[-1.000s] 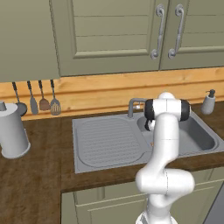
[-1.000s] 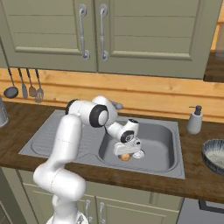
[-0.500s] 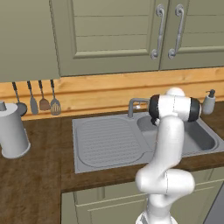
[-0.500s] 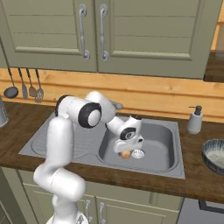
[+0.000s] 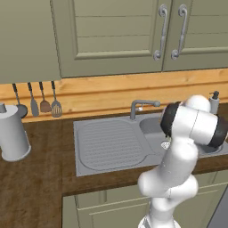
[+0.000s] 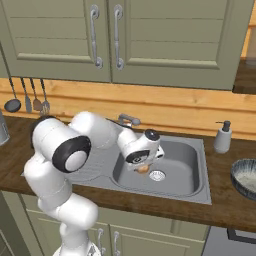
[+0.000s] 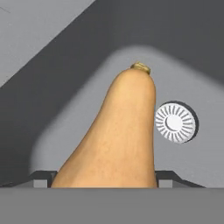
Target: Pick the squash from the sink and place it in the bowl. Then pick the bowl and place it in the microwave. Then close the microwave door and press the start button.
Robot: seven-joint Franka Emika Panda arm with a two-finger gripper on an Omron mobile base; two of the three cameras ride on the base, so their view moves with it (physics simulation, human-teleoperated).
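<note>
In the hand view we see the squash (image 7: 117,135) held above the grey floor of the sink (image 7: 65,65), its wide end at 6 o'clock and its narrow neck with the stem tip toward 12 o'clock. The round drain (image 7: 176,123) sits just beside the neck at 3 o'clock, apart from it. The 2 fingertips (image 7: 41,179) show as small dark blocks at 7 and 5 o'clock, one on each side of the squash's broad end, so the squash lies between them. The fingers stand wide, pressed against its flanks; they truly grip it.

In the right base view the gripper (image 6: 144,167) is down inside the basin, with a sliver of orange squash (image 6: 143,169) under the hand, at 9 o'clock from the drain (image 6: 157,175). The bowl (image 6: 246,177) rests on the counter at the 3 o'clock edge, well apart from the sink (image 6: 187,155).
</note>
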